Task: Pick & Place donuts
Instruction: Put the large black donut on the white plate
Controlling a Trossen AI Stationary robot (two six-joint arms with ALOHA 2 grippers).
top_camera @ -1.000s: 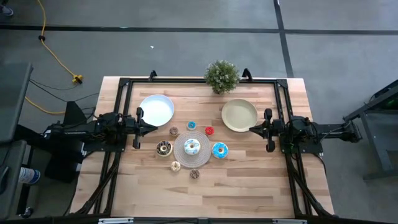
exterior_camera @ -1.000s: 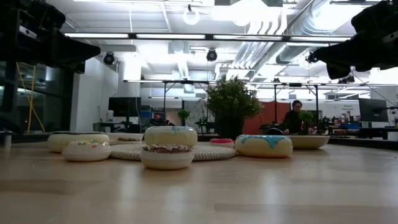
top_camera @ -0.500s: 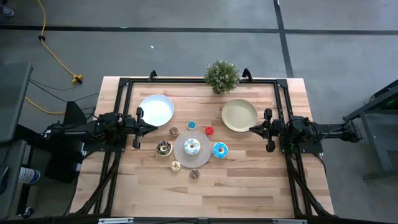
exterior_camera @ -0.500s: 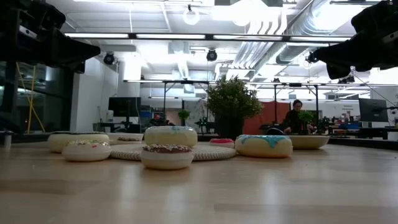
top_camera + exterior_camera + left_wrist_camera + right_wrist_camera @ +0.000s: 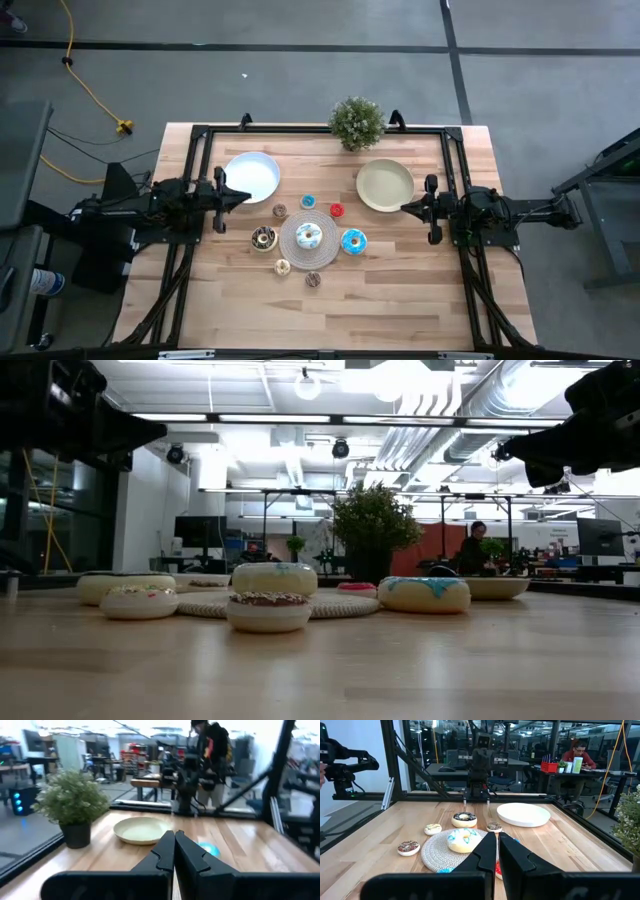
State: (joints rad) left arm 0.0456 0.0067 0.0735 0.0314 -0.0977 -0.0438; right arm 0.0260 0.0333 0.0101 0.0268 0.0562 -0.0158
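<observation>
Several small ring donuts lie at the table's middle. A white-blue donut (image 5: 308,236) rests on the round woven mat (image 5: 322,250). Around it lie a blue donut (image 5: 352,241), a red donut (image 5: 336,210), a chocolate donut (image 5: 264,238) and other small ones. My left gripper (image 5: 245,195) hangs shut and level at the left, beside the white plate (image 5: 252,176), with nothing in it. At the right, my right gripper (image 5: 404,208) hangs shut and level beside the cream plate (image 5: 385,185), also holding nothing. Both sets of fingers point toward the table's middle, well above the wood.
A small potted plant (image 5: 356,122) stands at the far edge, in the middle. Black frame rails (image 5: 190,160) run along the left, right and far sides. Bare wood (image 5: 330,315) lies near the front edge. A person (image 5: 577,751) sits at a desk beyond the table.
My left gripper has tipped its fingers slightly upward, rolled a little and swung a bit toward the far edge, staying shut. The donuts and plates have not moved.
</observation>
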